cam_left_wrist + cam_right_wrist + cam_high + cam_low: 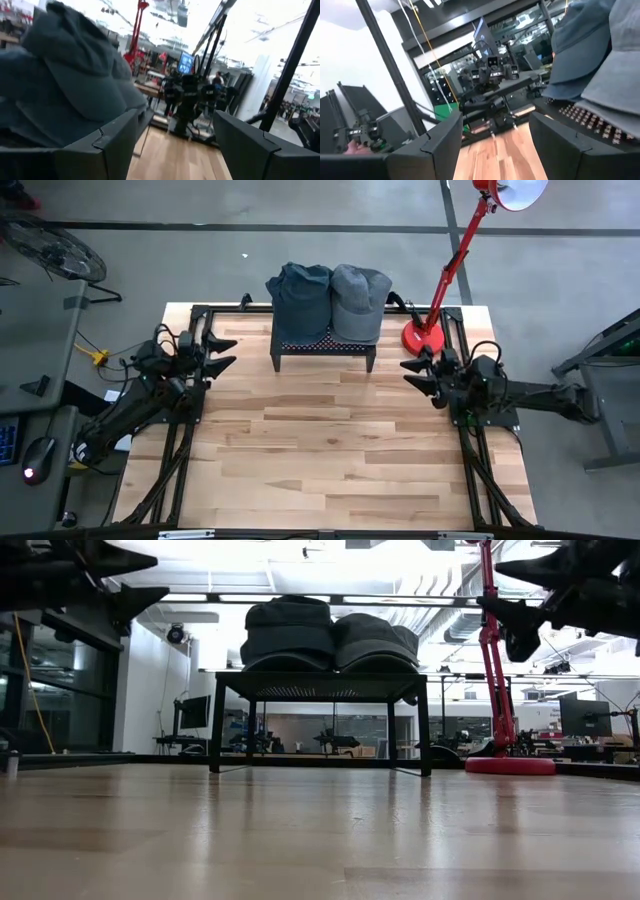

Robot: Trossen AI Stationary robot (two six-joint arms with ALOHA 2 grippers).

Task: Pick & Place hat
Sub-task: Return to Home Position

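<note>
The left gripper [228, 352] hangs off the left end of the shelf [322, 350], apart from it. Its two fingers are spread wide with nothing between them, and the tips point in toward the shelf. From table height it [158, 576] sits well above the wood, at about the level of the caps. Its arm runs back away from the shelf, out to the left.

The right gripper [410, 372] hangs off the shelf's right end, also clear of it. Its fingers are likewise parted and empty, aimed at the shelf, and it too rides high [495, 587]. Its arm stretches away from the shelf to the right.

The caps all sit on top of the shelf. The blue caps [300, 298] are piled on its left half and the gray caps [358, 300] on its right half, with the two piles pressed side by side. From low down each pile looks more than one cap deep, though I can't count the layers.

A red lamp [418, 337] has its round base just off the shelf's right end, close to the right gripper, and its stem leans up and away. The shelf stands on a light wooden table [330, 450]
</note>
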